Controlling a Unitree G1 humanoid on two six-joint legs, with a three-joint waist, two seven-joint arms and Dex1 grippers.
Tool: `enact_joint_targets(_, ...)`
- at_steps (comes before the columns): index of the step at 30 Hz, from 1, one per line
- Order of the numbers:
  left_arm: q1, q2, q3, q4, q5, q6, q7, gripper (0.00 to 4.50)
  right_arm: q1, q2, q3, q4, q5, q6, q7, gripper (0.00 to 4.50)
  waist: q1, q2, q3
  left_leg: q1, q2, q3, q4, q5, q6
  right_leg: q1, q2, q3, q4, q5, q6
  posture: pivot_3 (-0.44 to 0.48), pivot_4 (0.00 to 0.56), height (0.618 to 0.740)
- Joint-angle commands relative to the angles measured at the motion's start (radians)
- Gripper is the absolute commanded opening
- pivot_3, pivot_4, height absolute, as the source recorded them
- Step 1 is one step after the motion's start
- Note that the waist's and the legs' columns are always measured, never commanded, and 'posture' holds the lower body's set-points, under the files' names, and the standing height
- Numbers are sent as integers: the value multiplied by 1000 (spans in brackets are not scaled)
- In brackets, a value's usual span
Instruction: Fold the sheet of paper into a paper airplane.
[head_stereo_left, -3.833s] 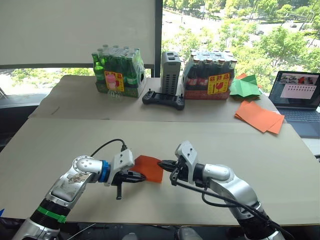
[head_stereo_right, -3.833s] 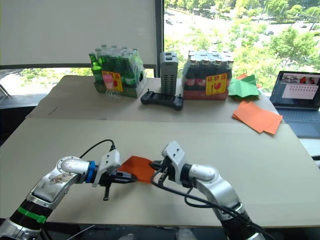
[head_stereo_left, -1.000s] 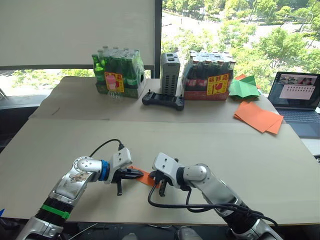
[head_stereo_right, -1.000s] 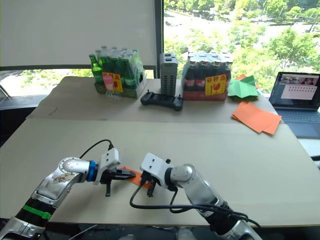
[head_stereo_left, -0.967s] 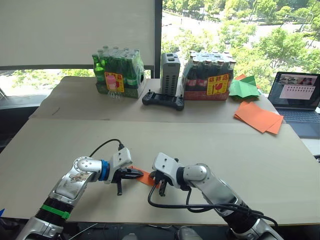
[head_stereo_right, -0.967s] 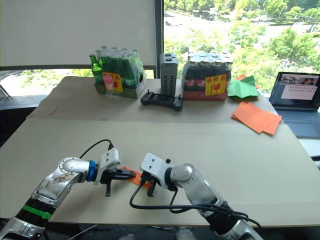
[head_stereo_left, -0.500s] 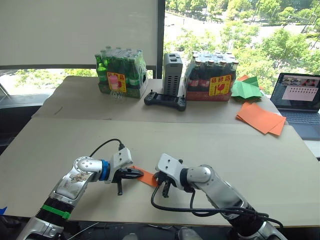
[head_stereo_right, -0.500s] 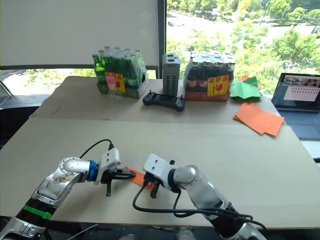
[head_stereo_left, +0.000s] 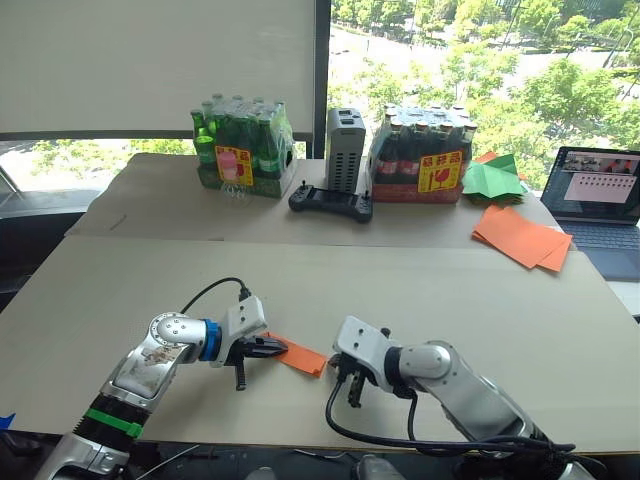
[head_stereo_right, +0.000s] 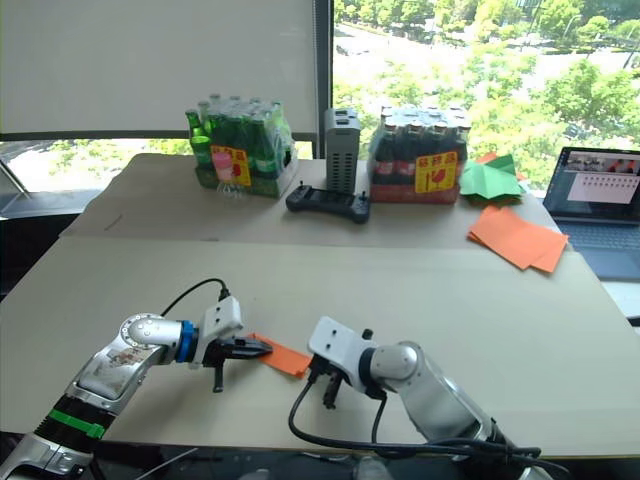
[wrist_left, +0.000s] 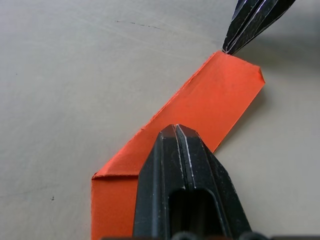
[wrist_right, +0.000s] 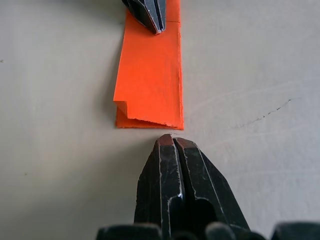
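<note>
The sheet of paper (head_stereo_left: 300, 356) lies flat as a narrow folded strip near the front edge of the table (head_stereo_left: 500, 290). The left gripper (head_stereo_left: 280, 347) is closed and presses its tips down on one end of the strip. The right gripper (wrist_right: 168, 141) is closed too, holds nothing, and sits just off the other end. The paper looks thin, light and easy to slide or tear, so I would pin it flat and lift it by an edge. The right wrist view shows stepped layers at that end. The head views also show a pile of orange sheets (head_stereo_left: 520, 236) near the back right corner.
</note>
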Motion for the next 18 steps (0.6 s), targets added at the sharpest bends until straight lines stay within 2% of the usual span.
enact_joint_targets(1, -9, -2, -14, 12, 15, -11, -7, 0, 4, 17, -40, 7, 27, 28, -18, 21, 0, 0, 0, 0, 0, 0, 0, 0, 0, 0, 0, 0, 0, 0, 1, 0, 150, 733)
enact_joint_targets(7, -18, -8, -15, 14, 18, -11, -12, 0, -76, 108, -102, -29, 64, -29, -54, 21, -8, 0, 0, -2, 0, 0, 0, 0, 0, -3, 1, 0, 0, 0, 0, 0, 150, 733)
enact_joint_targets(14, -31, -18, -19, 9, 22, -7, -16, 0, -95, 154, 9, 39, 41, -61, -69, 21, -7, 0, 0, -3, 0, 0, 0, 0, 0, -4, 0, 0, 0, 0, -1, 0, 150, 733)
enact_joint_targets(18, -44, -26, -30, 6, 26, -10, -22, 0, -82, 139, 63, 111, 27, -46, -66, 21, -5, 0, 0, -3, 0, 0, 0, 0, 0, -4, 0, 0, 0, 1, -1, 0, 150, 733)
